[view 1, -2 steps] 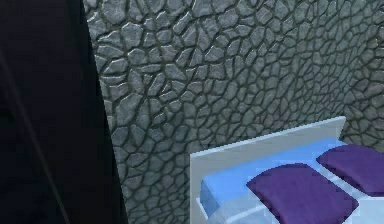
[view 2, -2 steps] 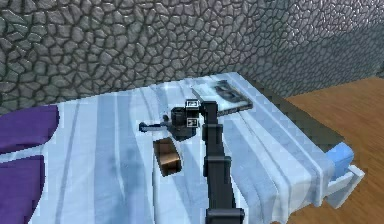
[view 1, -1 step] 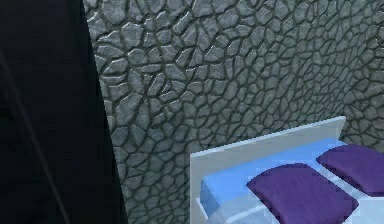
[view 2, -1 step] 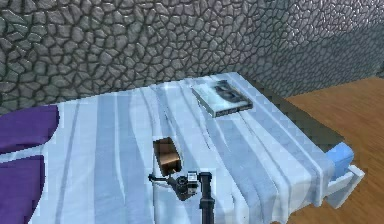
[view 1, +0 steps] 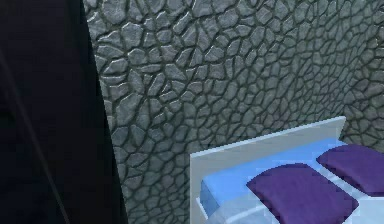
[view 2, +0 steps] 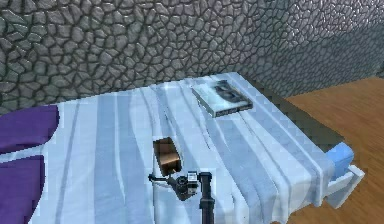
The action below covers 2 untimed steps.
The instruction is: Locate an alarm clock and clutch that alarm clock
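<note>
On the blue striped bed, near its middle, a small brown thing, likely the alarm clock, well apart from the flat grey thing nearer the stone wall. Just below it in the arm side view, the gripper at the end of the dark arm. Cannot tell if fingers apart or together, nor if touching the brown thing, nor if holding anything. Go slow. Keep the fingers level with its middle, one on each side. Move in gently so as not to tip it on the soft cover. Lift straight up once snug
</note>
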### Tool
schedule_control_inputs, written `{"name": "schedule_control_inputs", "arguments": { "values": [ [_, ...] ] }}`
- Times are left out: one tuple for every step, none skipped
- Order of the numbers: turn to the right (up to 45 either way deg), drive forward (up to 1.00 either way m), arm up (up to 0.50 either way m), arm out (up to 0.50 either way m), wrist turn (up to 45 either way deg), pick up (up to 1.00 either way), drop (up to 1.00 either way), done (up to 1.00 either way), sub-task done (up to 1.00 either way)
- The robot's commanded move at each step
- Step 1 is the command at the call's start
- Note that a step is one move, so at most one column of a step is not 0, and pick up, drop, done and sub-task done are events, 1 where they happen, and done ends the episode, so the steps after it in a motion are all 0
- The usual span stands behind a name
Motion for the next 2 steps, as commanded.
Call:
{"name": "schedule_control_inputs", "arguments": {
  "values": [
    [0.0, 0.00, 0.10, 0.00, 0.0, 0.00, 0.00, 0.00, 0.00],
    [0.0, 0.00, 0.00, 0.00, 0.0, 0.00, 0.00, 1.00, 0.00]
  ]
}}
